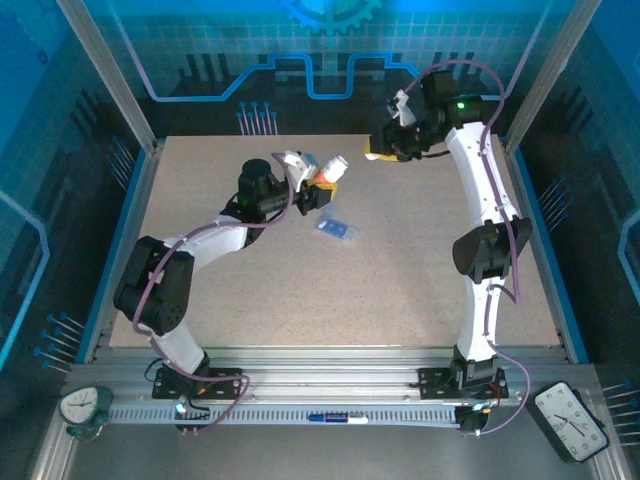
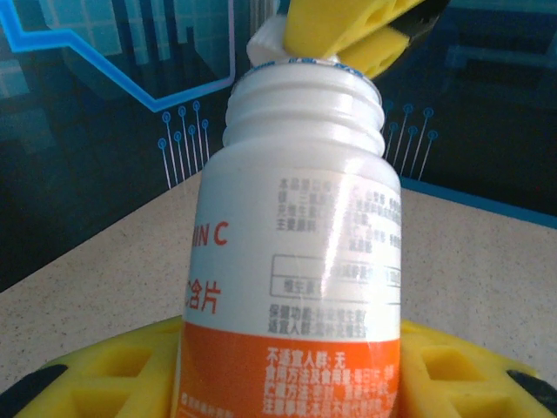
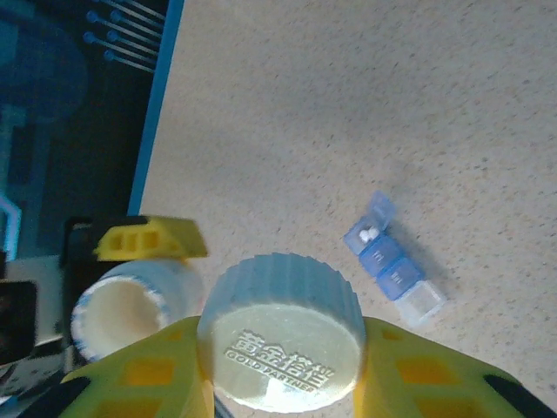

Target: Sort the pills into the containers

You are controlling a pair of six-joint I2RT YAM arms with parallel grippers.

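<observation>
Your left gripper (image 2: 291, 379) is partly open, with both yellow pads clamped on the orange lower body of the white-and-orange pill bottle (image 2: 296, 218). The bottle is uncapped, its threaded neck is bare, and the mouth points away from the wrist camera. The low grip leaves the mouth free, probably for the cap. From the top view the bottle is tilted, neck aimed to the far right, over the middle of the table (image 1: 420, 320).

Your right gripper (image 3: 283, 387) is partly open, holding the white ribbed cap (image 3: 278, 335), embossed top facing its own camera. In the top view it sits toward the far side, just right of the middle, apart from the bottle. I'd say it's bringing the cap back to the bottle.

The pill box (image 3: 392, 261) is translucent blue and lies flat on the table, with nothing touching it. In the top view it lies just on the near side of the bottle. The open compartment (image 3: 361, 239) at one end has its lid flipped up, with something small and white inside, likely a pill. The rest look closed, so the open one reads as the one just filled.

The next move needs the cap brought onto the bottle's mouth. Line them up gently.
</observation>
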